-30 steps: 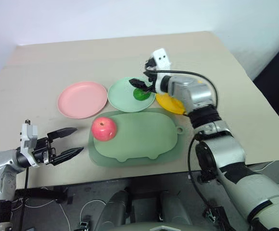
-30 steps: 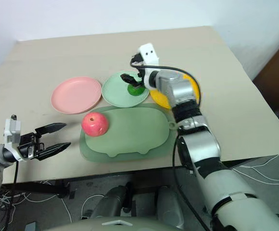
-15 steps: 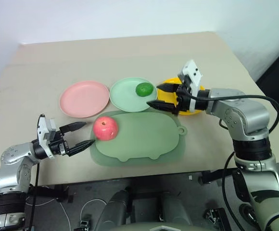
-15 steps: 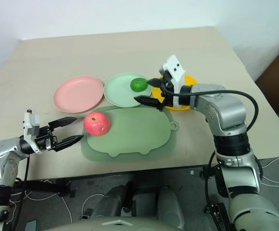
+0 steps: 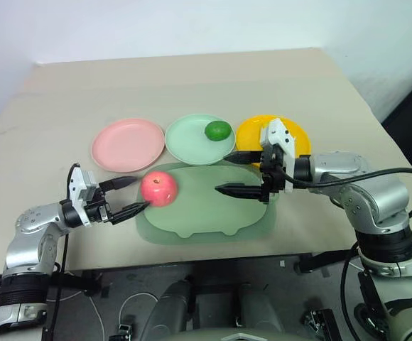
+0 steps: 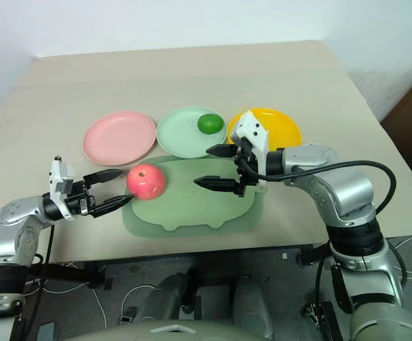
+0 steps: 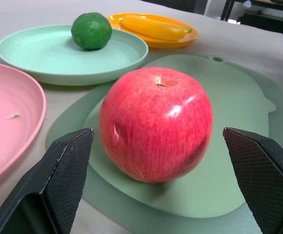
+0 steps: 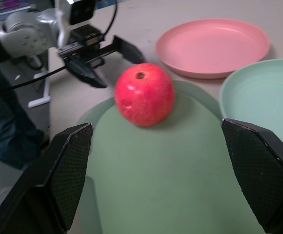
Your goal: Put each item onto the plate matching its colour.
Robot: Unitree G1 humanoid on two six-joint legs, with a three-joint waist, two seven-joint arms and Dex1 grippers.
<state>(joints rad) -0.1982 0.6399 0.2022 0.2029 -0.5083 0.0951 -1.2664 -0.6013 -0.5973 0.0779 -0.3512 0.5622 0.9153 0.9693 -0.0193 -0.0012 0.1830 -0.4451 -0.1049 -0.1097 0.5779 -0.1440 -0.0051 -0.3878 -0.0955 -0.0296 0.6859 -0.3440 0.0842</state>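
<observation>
1. Remaining to be sorted is only the red apple (image 5: 158, 189), which is seen resting upright on the far left part of the pale green mat (image 5: 213, 213), apart from every plate.
2. The green fruit (image 5: 218, 130) is seen lying on the mint green plate (image 5: 188, 141), and the yellow banana (image 7: 152, 27) is seen lying in the yellow-orange plate (image 5: 291, 130); both are judged done. The pink plate (image 5: 124, 145) is seen bare, just behind and to the left of the apple.
3. The left gripper (image 5: 131, 196) is held level with its two black fingers spread wide, one tip on each side of the apple's left flank; nothing is grasped, and contact cannot be told.
4. The right gripper (image 5: 230, 172) is held over the mat's right half with its fingers likewise released and nothing between them.
5. A slip is judged the main risk: the apple is round and glossy, so a pinch taken off centre could squeeze it out and send it rolling across the mat.
6. A push is judged likely if the fingers are advanced further before closing, since the apple sits free.
7. A clash of arms is judged unlikely, as the right gripper is clear of the path from mat to pink plate.
8. A drop onto the plate's raised rim could let the apple roll off onto the table (image 5: 64, 99).
9. No brand, label or writing can be read on anything.
</observation>
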